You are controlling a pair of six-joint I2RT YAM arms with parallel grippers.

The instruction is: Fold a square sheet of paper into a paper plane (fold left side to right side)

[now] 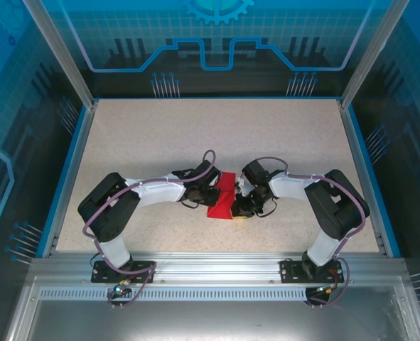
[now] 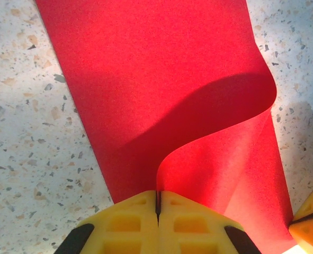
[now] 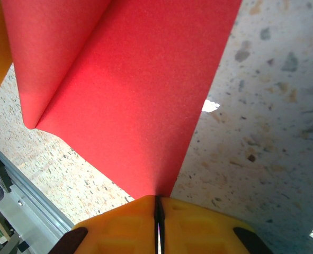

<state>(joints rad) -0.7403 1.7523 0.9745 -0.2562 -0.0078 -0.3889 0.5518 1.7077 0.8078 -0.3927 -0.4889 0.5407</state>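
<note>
I am watching both arms working the sheet [image 1: 222,199], which is lying mid-table [image 1: 160,135], a little toward 6 o'clock from centre, with one gripper at its 9 o'clock side and the other at its 3 o'clock side. The left gripper [image 2: 157,200], jaws pressed together, is pinching a lifted edge, and the red paper is curling over in a soft loop above the layer lying flat. The right gripper [image 3: 157,203], jaws likewise closed, is nipping a corner of the same sheet. By my reading the left-to-right fold is under way, with no crease pressed yet. The next move, I judge, is calling for the lifted edge to be laid flush on the opposite edge, corners matched, then flattened. From above the sheet is reading as a strip, its long axis running roughly 12 to 6 o'clock, with no nose formed to point anywhere
</note>
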